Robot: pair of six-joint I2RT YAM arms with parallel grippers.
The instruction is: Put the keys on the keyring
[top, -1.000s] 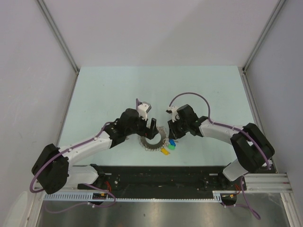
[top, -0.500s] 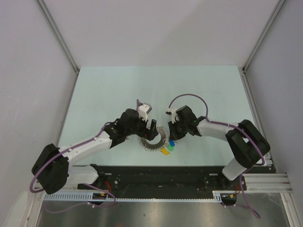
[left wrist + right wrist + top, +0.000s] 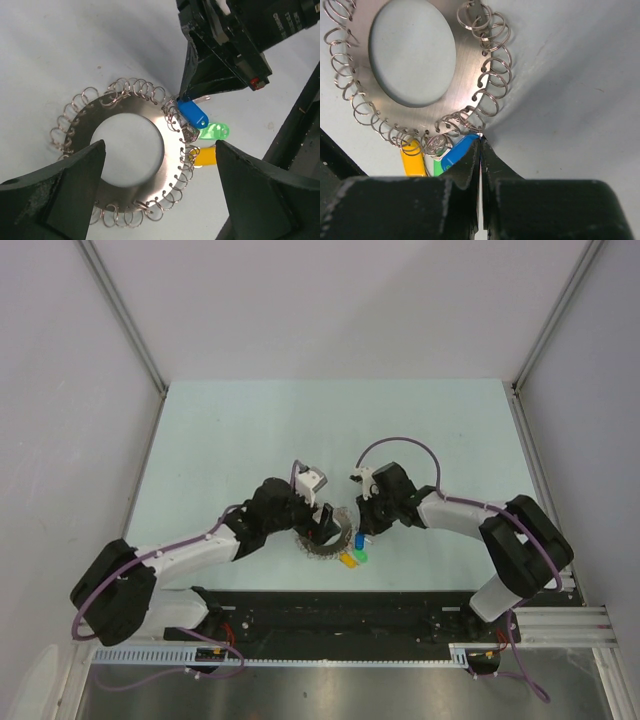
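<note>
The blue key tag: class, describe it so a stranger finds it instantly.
On the pale table lies a loop-fringed metal keyring. Three tags cluster at its edge; the blue tag lies at the right claw's tip, the green tag and yellow tag farther off.

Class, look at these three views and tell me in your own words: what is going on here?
Two robot arms are working on a big metal keyring that lies flat on the table. The right gripper is shut, its tips at the end of the blue tag by the ring's rim. Whether it pinches anything is hard to tell. The green tag and yellow tag lie beside the blue one at the same edge. The left gripper hangs open over the ring, gripping nothing.
</note>
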